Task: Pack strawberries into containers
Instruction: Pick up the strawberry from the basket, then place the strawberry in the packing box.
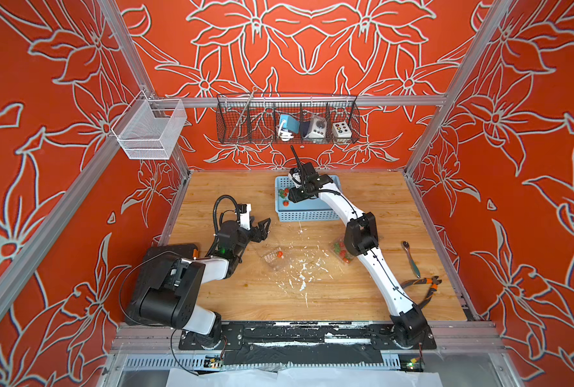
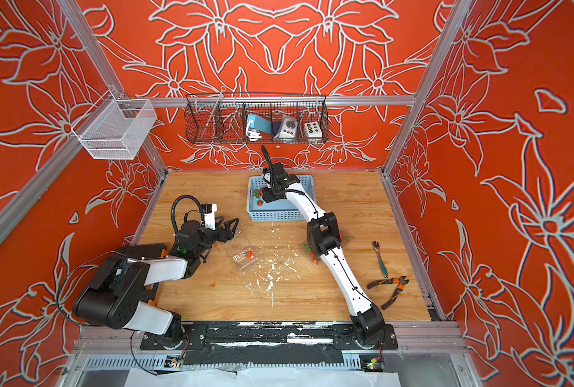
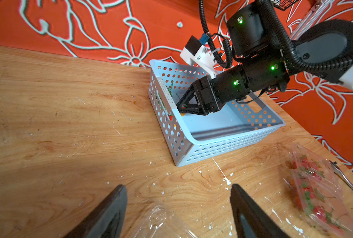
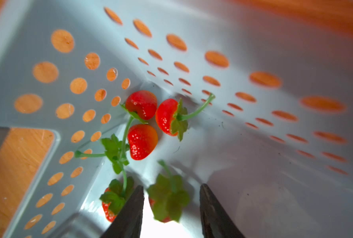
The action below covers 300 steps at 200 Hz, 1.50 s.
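Several strawberries (image 4: 142,141) lie in a corner of the light blue basket (image 4: 253,51). My right gripper (image 4: 171,186) reaches down into that basket (image 1: 307,216). It is open, and its jaws straddle one strawberry (image 4: 167,197) with a gap on one side. A clear container (image 1: 273,259) holding a single strawberry (image 1: 279,254) lies open at mid-table. My left gripper (image 3: 177,186) hovers open and empty just above that container's edge (image 3: 159,218). Another container (image 1: 340,251), with several berries inside, sits partly under my right arm; it also shows in the left wrist view (image 3: 313,189).
A ratchet wrench (image 1: 411,259) and orange-handled pliers (image 1: 426,288) lie at the table's right side. A black pad (image 1: 175,249) sits at the left edge. A black wire basket (image 1: 287,120) and a white mesh basket (image 1: 150,129) hang on the frame. White flecks dot the wood.
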{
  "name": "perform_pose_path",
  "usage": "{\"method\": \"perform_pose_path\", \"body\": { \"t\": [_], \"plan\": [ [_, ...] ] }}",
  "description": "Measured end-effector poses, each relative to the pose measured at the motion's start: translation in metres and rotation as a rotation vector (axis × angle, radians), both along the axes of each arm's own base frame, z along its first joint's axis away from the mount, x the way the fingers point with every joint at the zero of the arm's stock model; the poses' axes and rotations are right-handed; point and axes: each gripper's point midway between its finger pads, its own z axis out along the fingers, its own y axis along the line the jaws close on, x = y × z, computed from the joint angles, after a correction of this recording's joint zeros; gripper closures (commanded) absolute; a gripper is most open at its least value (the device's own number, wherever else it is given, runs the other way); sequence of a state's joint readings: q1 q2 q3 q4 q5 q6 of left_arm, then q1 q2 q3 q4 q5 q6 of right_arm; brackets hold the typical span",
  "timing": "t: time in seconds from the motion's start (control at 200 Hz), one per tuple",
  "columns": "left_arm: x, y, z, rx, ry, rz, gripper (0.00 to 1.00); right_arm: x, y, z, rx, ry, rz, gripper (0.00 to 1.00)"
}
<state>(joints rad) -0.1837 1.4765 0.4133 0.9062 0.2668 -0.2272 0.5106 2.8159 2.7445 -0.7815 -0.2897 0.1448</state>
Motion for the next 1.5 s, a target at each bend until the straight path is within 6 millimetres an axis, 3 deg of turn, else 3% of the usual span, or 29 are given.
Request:
{"method": "perform_pose_path", "body": {
  "t": [0.245,0.45,0.651,0.886,1.016,1.321,1.501],
  "plan": [
    [0.0,0.0,0.0,0.002,-0.001,-0.001,0.22,0.001,0.001,-0.004,0.011,0.013,-0.021,0.61],
    [0.0,0.0,0.0,0.003,-0.002,-0.001,0.22,0.001,0.0,-0.005,0.013,0.024,-0.035,0.74],
    [0.0,0.0,0.002,0.002,-0.007,-0.001,0.22,-0.002,-0.001,-0.006,0.016,0.028,-0.039,0.78],
    [0.0,0.0,0.004,0.001,-0.011,0.0,0.22,-0.022,-0.013,0.0,-0.004,0.065,-0.039,0.79],
    [0.0,0.0,0.005,0.001,-0.014,0.0,0.22,-0.031,-0.019,0.02,0.012,0.053,-0.037,0.79],
    [0.0,0.0,0.006,0.0,-0.017,0.0,0.22,-0.05,-0.025,0.088,0.094,-0.038,0.007,0.79],
    [0.0,0.001,0.007,0.001,-0.019,0.003,0.22,-0.094,-0.028,0.105,0.122,-0.03,0.071,0.78]
  ]
}}
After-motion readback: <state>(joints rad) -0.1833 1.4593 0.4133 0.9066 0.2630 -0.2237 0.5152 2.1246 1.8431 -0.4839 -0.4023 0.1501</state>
